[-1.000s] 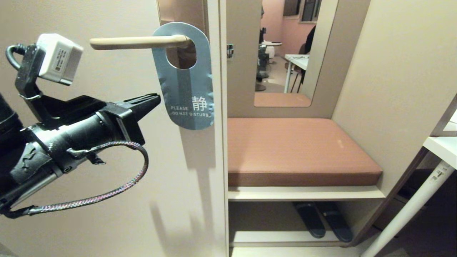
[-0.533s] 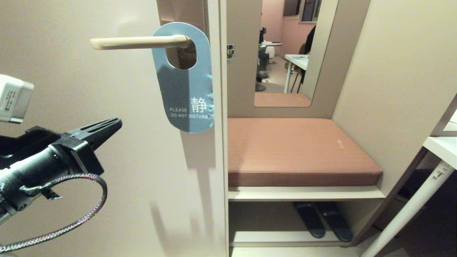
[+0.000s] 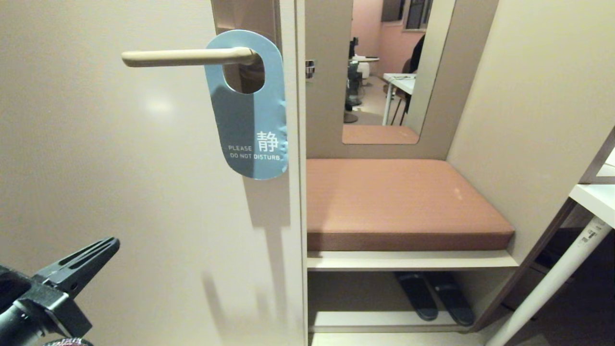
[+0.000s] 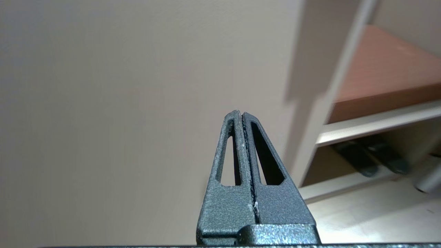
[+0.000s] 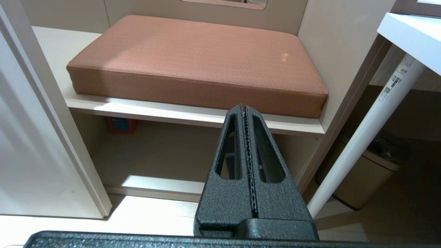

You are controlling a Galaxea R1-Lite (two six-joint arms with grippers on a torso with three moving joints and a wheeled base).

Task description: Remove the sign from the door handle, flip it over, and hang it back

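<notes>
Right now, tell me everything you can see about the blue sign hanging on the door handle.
The rounded oblong blue card sign hangs upright from the slim cream-beige lever door handle, which passes through the hole near its top. Its blue face shows outward, with white lettering "PLEASE DO NOT DISTURB" and a Chinese character low down. It looks like thin, slightly dimpled card. Its right edge overlaps the door's edge. Nothing grips it.

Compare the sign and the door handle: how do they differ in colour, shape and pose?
The sign is blue; the door handle is cream-beige. The sign is a flat, rounded card with white lettering; the door handle is a slim plain lever. The sign hangs downward; the door handle lies level, passing through the sign's hole.
</notes>
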